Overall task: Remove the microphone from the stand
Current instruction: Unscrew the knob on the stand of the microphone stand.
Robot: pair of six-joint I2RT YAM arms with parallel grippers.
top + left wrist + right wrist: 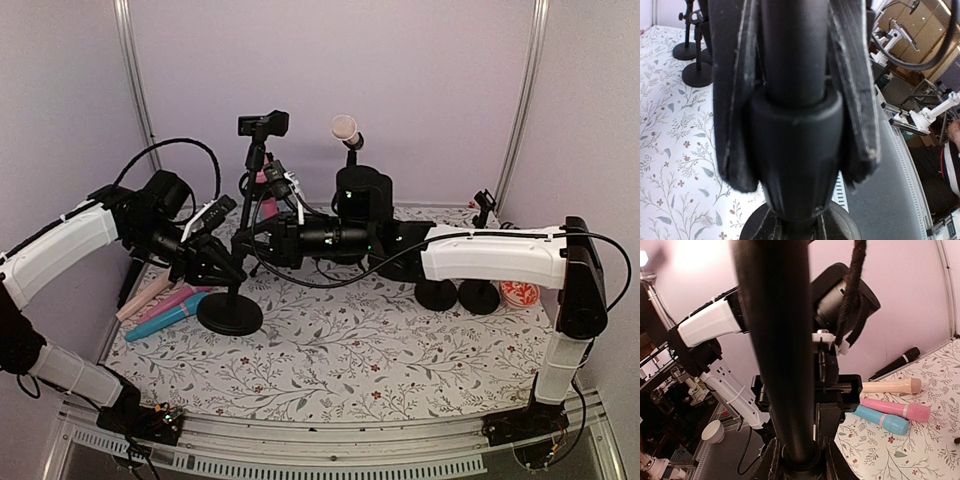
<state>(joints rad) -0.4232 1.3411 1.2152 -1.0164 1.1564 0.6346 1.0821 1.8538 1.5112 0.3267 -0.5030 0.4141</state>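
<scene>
A black stand rises from a round base (pixel 230 313) to a short black head piece (pixel 263 124). I cannot tell a microphone from the clip there. A pink strip (pixel 267 195) shows beside the pole. My left gripper (pixel 228 268) (pixel 797 180) is shut on the stand's pole below a thick collar, just above the base (pixel 840 227). My right gripper (pixel 255 232) (pixel 800 455) reaches in from the right, a little higher. Its fingers press on both sides of the stand's black shaft (pixel 780 340). The left gripper shows right behind that shaft.
Beige (pixel 145 297), pink (pixel 185 295) and blue (pixel 165 320) microphones lie on the floral cloth at the left, and a black one (pixel 895 362) lies by the wall. A second stand holds a pale-headed microphone (pixel 346 128). Two round bases (pixel 436 293) (pixel 480 296) stand at the right.
</scene>
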